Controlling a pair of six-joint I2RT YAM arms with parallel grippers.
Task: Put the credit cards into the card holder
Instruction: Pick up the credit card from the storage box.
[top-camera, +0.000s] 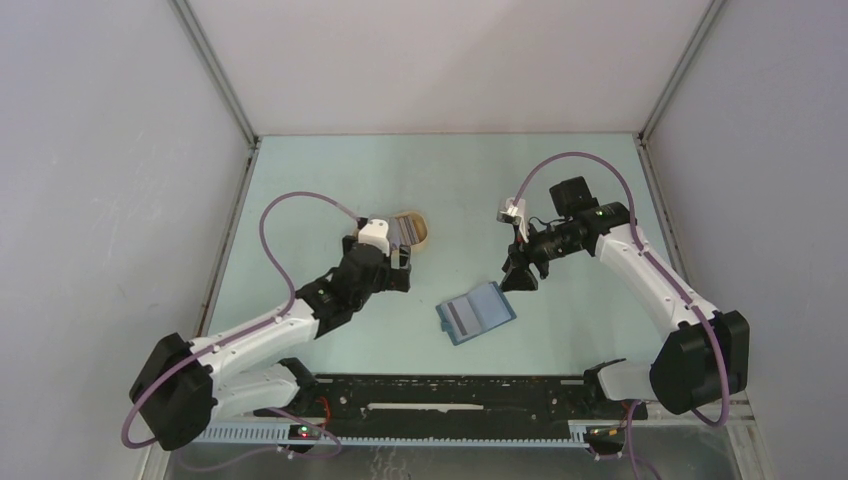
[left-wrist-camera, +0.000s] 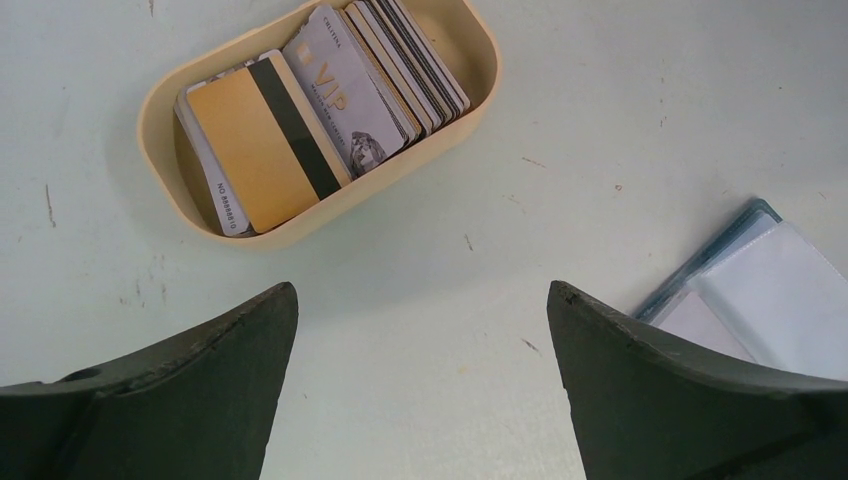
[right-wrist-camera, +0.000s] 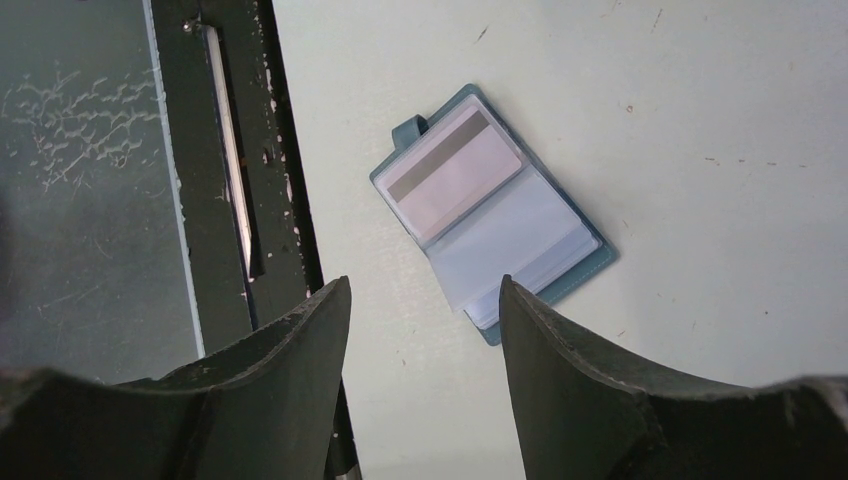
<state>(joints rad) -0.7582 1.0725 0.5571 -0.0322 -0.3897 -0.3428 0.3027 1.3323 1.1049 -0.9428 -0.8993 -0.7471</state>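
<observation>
1. Top external: the card holder (top-camera: 476, 312) lies open on the table (top-camera: 600, 170). The tan tray (top-camera: 428, 231) of credit cards (top-camera: 404, 227) sits beyond it, to its left. Your left pincer (top-camera: 398, 268) hangs between tray and holder. Your right pincer (top-camera: 517, 275) hangs just beyond the holder's right corner.
2. Left wrist: the left pincer is spread fully and holds nothing. The cards stand tightly packed, so you risk pinching several or dragging the tray.
3. Right wrist: the right pincer is partly open and empty, above the holder. One card (right-wrist-camera: 455, 170) sits in a pocket. Nothing pins the holder, so it may slide during insertion.
</observation>
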